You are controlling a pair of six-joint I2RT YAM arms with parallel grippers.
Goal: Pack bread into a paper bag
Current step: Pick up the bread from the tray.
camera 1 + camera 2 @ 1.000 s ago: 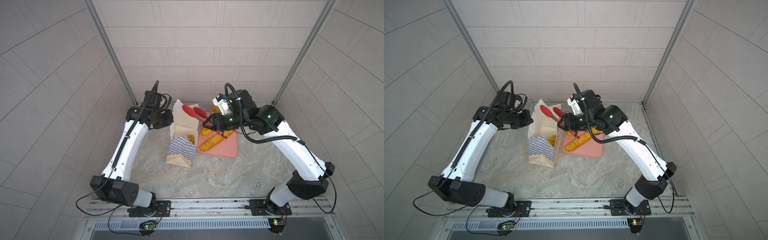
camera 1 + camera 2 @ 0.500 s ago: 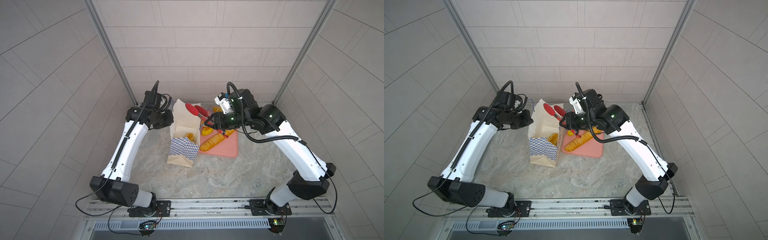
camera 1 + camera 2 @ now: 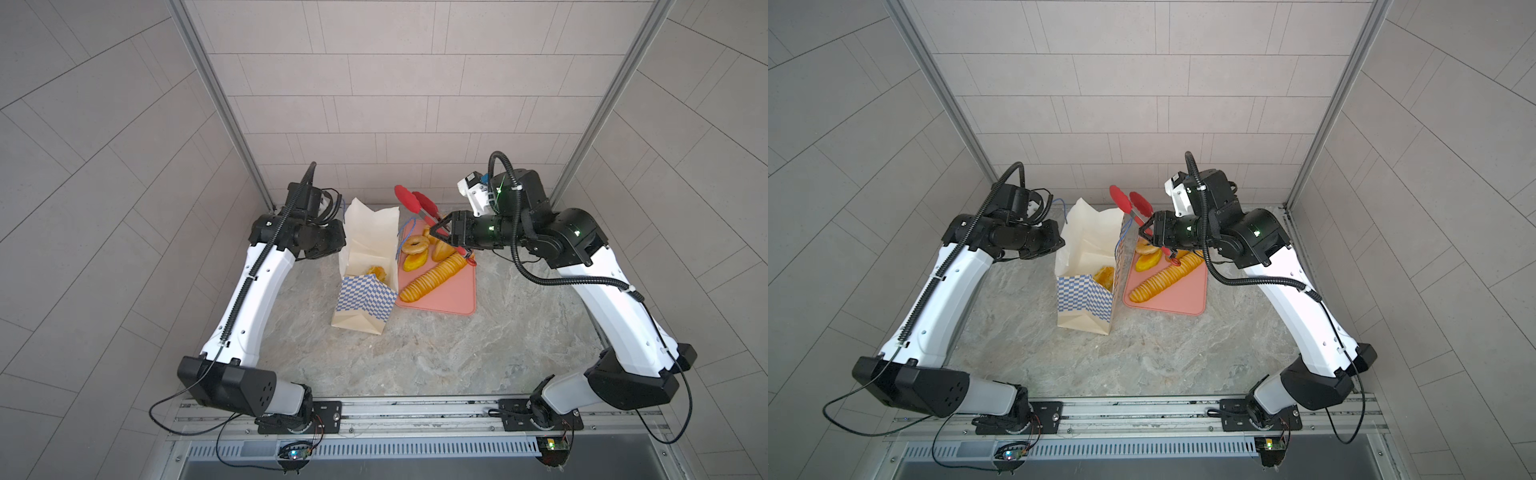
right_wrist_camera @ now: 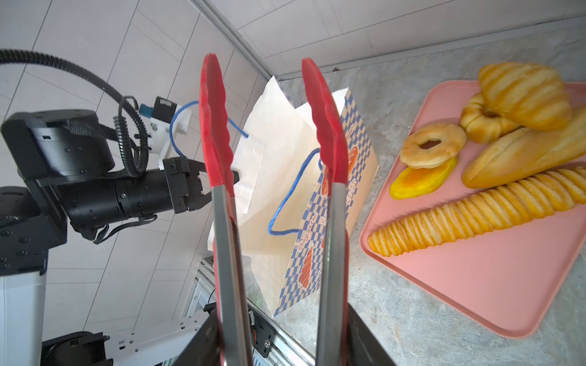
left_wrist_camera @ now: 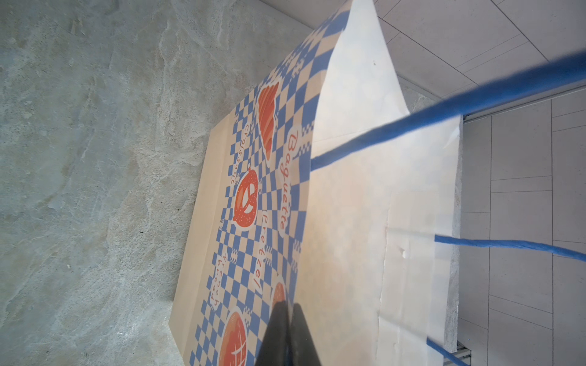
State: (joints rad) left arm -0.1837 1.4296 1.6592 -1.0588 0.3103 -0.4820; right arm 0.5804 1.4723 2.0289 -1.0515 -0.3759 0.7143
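Note:
The paper bag (image 3: 365, 266) (image 3: 1086, 266) stands upright and open, checked blue and white, and one piece of bread (image 3: 376, 272) (image 3: 1104, 276) lies inside. My left gripper (image 3: 337, 245) (image 5: 288, 305) is shut on the bag's rim, its fingers (image 5: 276, 336) pinching the paper. My right gripper (image 3: 446, 232) (image 4: 282, 342) is shut on the red tongs (image 3: 415, 203) (image 4: 215, 126), whose tips stand apart and hold nothing, above the tray's far end. On the tray lie a long ridged baguette (image 3: 432, 278) (image 4: 475, 212), a ring doughnut (image 3: 415, 245) (image 4: 431, 149), a croissant (image 4: 523, 92) and an oval roll (image 4: 523, 152).
The flat pink tray (image 3: 453, 299) (image 3: 1183, 303) (image 4: 475, 285) lies right beside the bag on the marble table. The blue cord handles (image 5: 475, 95) (image 4: 285, 202) hang loose at the bag's mouth. Tiled walls close in behind and at both sides.
The right arm has carried the tongs to the right and away, from over the bag's mouth to above the tray's far end. The left arm and the bag have stayed put.

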